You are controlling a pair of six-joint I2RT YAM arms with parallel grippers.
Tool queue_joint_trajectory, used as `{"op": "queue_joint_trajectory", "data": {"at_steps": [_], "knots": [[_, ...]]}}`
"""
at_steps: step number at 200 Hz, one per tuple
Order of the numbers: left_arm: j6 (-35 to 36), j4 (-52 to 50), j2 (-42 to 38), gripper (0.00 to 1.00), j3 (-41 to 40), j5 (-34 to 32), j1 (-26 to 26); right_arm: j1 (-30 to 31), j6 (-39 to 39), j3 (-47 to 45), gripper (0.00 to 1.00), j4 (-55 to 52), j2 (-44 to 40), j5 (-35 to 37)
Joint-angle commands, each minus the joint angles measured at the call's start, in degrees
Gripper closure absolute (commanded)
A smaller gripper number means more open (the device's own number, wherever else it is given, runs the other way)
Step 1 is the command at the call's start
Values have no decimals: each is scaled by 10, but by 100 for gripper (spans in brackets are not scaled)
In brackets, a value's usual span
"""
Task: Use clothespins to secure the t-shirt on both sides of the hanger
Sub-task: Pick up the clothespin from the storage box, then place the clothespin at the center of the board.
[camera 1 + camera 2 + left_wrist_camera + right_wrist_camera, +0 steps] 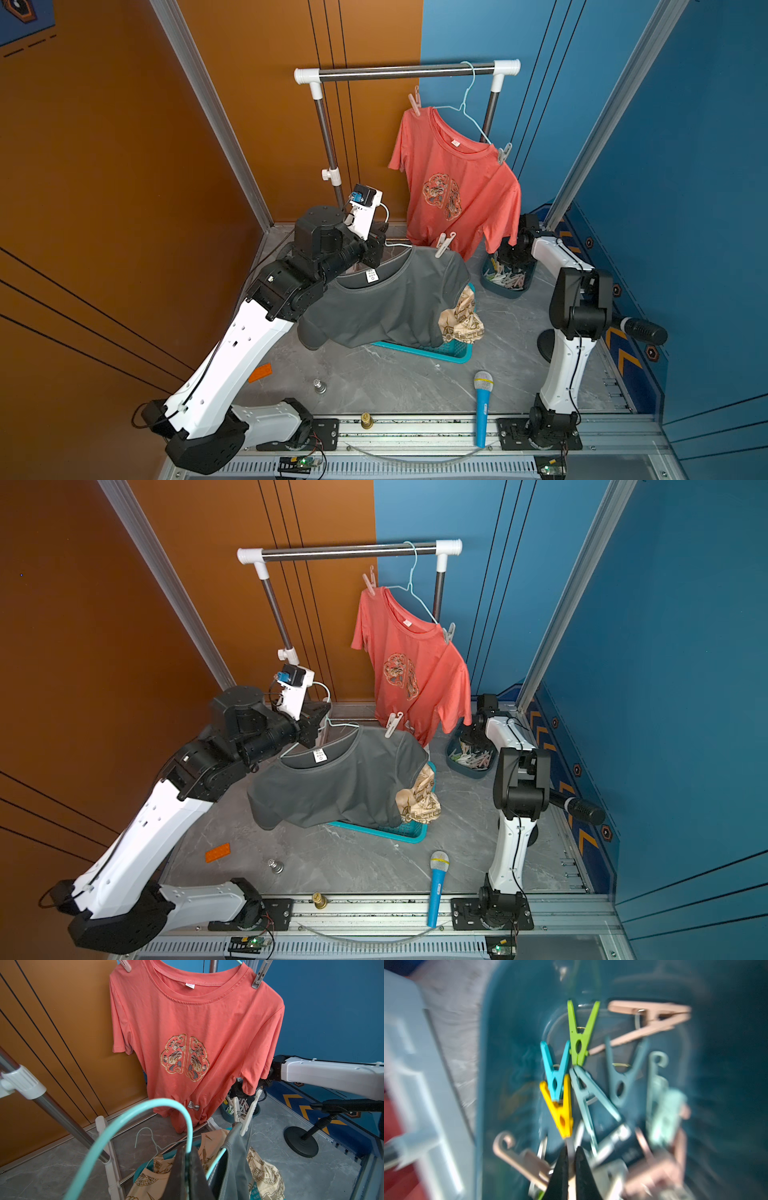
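A grey t-shirt (386, 307) (332, 783) hangs on a teal wire hanger (145, 1105) above the basket. My left gripper (377, 248) (188, 1157) is shut on the hanger's neck and holds it up. One pale clothespin (444, 245) (246, 1113) is clipped on the shirt's far shoulder; the near shoulder is hidden behind the arm. My right gripper (509, 257) (571, 1148) is down inside the dark blue bin (515, 293) (512, 1043) of loose clothespins. Its fingers are shut on a pale clothespin (570, 1144), just below a yellow one (560, 1113). The right wrist view is blurred.
A coral t-shirt (457, 178) hangs pinned on the rack (407, 70) behind. A teal basket (440, 353) holds a beige garment. On the floor lie a blue toy microphone (482, 407), an orange brick (259, 372) and small weights. A black microphone (644, 330) stands at right.
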Motion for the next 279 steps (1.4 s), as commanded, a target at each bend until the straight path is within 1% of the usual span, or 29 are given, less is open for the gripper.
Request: {"op": "queue_joint_trajectory", "data": {"at_steps": [1,28,83,107,134,157,179,198,231,263,279], "knots": [[-6,16,-24,94,14,17,3,-8,-10,-35,93,-4,-64,-7],[-5,16,-32,94,11,20,3,-10,-11,-95,94,-4,-128,3],[-4,24,-51,95,2,25,3,-8,-7,-276,97,0,-290,18],[-4,25,-54,95,2,28,3,3,2,-363,98,-6,-366,28],[-10,33,-57,95,-7,33,3,28,6,-444,98,-18,-417,40],[-14,40,-58,95,-17,33,2,42,10,-503,99,-8,-419,44],[-21,46,-58,95,-22,36,2,46,20,-541,99,14,-410,31],[-25,47,-56,95,-22,38,2,49,30,-552,99,35,-398,24],[-31,47,-55,95,-25,38,2,50,35,-545,97,48,-367,12],[-32,46,-55,95,-26,31,2,50,47,-552,83,57,-362,11],[-32,46,-53,94,-25,31,2,48,55,-558,74,60,-365,11]]}}
